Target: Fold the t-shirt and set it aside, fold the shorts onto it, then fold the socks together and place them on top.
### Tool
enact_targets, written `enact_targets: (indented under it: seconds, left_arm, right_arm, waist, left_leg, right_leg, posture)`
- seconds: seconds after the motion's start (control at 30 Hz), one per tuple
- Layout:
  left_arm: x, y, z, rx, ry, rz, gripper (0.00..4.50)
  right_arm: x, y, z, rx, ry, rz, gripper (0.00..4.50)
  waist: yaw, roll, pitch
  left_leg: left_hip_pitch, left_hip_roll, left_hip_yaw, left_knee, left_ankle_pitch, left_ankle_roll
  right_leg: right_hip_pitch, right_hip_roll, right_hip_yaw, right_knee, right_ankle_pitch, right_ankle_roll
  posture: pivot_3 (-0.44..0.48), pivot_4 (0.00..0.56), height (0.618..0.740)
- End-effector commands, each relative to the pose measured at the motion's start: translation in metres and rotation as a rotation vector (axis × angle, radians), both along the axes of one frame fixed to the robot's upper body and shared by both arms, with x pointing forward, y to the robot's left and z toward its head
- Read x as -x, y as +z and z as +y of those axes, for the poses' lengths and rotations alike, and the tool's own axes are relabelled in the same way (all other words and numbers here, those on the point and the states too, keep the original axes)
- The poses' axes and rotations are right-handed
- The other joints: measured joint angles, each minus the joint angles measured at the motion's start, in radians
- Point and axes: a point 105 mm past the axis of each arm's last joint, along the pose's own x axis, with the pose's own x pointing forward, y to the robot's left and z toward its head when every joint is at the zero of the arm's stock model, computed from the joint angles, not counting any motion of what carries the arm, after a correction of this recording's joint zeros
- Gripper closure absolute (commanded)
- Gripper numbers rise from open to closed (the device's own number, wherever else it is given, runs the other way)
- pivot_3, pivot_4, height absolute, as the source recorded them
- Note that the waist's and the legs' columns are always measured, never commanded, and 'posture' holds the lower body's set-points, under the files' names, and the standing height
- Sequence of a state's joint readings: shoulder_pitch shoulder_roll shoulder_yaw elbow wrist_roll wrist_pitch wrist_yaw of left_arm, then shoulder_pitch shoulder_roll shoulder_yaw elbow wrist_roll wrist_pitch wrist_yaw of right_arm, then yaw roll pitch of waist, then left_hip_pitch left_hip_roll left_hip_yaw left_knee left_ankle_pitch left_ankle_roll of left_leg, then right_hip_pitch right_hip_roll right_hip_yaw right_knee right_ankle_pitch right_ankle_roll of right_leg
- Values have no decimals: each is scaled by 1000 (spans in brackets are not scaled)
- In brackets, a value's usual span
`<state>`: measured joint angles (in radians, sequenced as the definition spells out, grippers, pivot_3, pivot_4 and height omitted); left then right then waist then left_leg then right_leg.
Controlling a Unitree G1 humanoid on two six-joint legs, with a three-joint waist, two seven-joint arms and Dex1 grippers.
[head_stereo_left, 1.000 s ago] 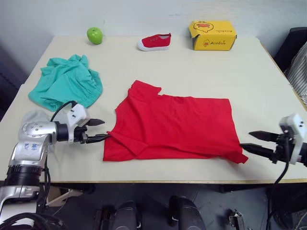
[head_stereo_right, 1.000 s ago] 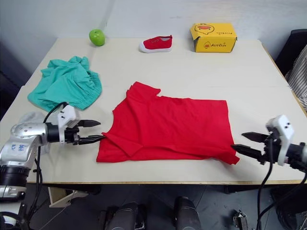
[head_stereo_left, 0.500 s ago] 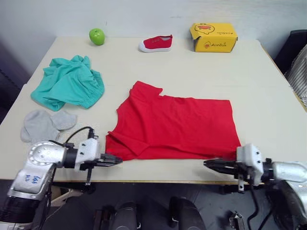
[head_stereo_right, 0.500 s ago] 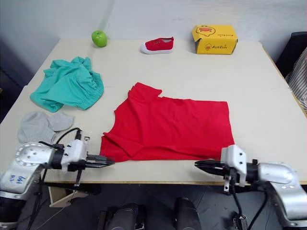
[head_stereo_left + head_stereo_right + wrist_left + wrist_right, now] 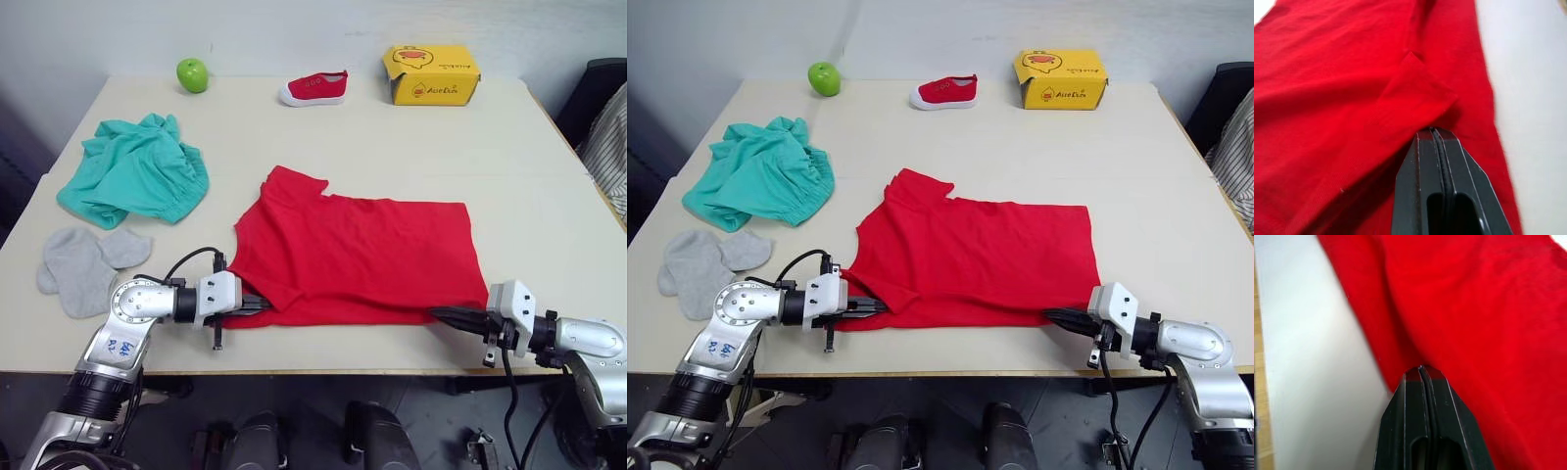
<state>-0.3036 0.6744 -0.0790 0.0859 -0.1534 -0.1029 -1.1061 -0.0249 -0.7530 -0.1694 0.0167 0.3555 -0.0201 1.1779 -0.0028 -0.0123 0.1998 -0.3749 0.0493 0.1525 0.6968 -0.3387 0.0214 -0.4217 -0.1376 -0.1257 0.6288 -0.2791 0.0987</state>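
The red t-shirt (image 5: 362,255) lies folded lengthwise in the middle of the table, neck toward the left. My left gripper (image 5: 260,305) is shut on its near-left corner, the fingertips tucked into a fold of the cloth (image 5: 1420,93). At the near-right hem my right gripper (image 5: 441,314) is shut on the t-shirt's edge (image 5: 1400,333), low against the table. The teal shorts (image 5: 132,176) lie crumpled at the far left. Nearer, by the left edge, the grey socks (image 5: 83,264) rest side by side.
Along the far edge stand a green apple (image 5: 193,73), a small red shoe (image 5: 313,87) and a yellow box (image 5: 432,73). The table's front edge (image 5: 343,370) runs just below both grippers. A dark chair (image 5: 607,98) stands off the far right corner.
Both grippers went from open beside the t-shirt's ends down to the front edge, then shut at its near corners. The camera view shifted slightly.
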Motion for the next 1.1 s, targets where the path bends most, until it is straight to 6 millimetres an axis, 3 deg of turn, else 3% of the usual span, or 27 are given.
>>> enact_targets:
  seconds: [0.03,0.27,0.5,0.57,0.67,0.73,0.8,1.0,1.1]
  left_arm:
    - [-12,6,2,36,61,-39,4500]
    - [-55,25,3,234,327,-83,4500]
    - [-65,28,20,257,494,-71,4500]
    - [-61,39,26,315,493,-75,4500]
    - [-44,49,24,369,382,-54,4500]
    - [-17,51,18,368,229,-8,4500]
    - [1,41,12,300,156,26,4500]
    - [10,18,-22,267,94,44,4500]
    - [-7,-3,-30,204,202,25,4500]
  right_arm:
    - [-13,17,-18,-40,-121,-71,4493]
    - [-28,27,-48,-59,-339,-111,4493]
    - [-29,49,-70,-89,-461,-200,4493]
    - [-24,64,-57,-146,-412,-223,4493]
    - [-12,67,-30,-195,-309,-166,4493]
    - [4,52,1,-160,-184,-105,4493]
    - [14,34,20,-125,-123,-76,4493]
    - [13,-4,31,-97,-167,-57,4493]
    - [10,-23,15,-71,-266,-54,4493]
  waist:
    - [0,0,0]
    - [3,0,0]
    - [-2,0,0]
    - [-1,0,0]
    - [-1,0,0]
    - [0,0,0]
    - [0,0,-1]
    - [8,1,-1]
    - [5,1,-1]
  left_leg:
    - [0,0,0,0,0,0]
    - [0,-1,-1,1,0,1]
    - [0,-1,0,0,0,1]
    - [0,0,0,0,0,1]
    - [0,1,0,0,0,1]
    - [0,1,0,0,0,1]
    - [0,1,0,-1,-1,0]
    - [0,-2,-1,1,-3,4]
    - [3,-2,-2,1,-4,4]
  right_leg:
    - [0,0,0,0,0,0]
    - [1,-2,-1,0,0,1]
    - [1,-1,0,0,1,1]
    - [1,0,0,-1,1,1]
    - [1,0,0,-1,1,1]
    - [1,-1,0,-1,1,1]
    - [1,0,0,-1,1,1]
    - [3,-4,0,-3,2,3]
    - [7,-4,-1,-4,2,3]
  posture:
    - [0,150,740]
    - [0,150,740]
    - [0,150,740]
    - [0,150,740]
    - [0,150,740]
    - [0,150,740]
    - [0,150,740]
    - [0,150,740]
    - [0,150,740]
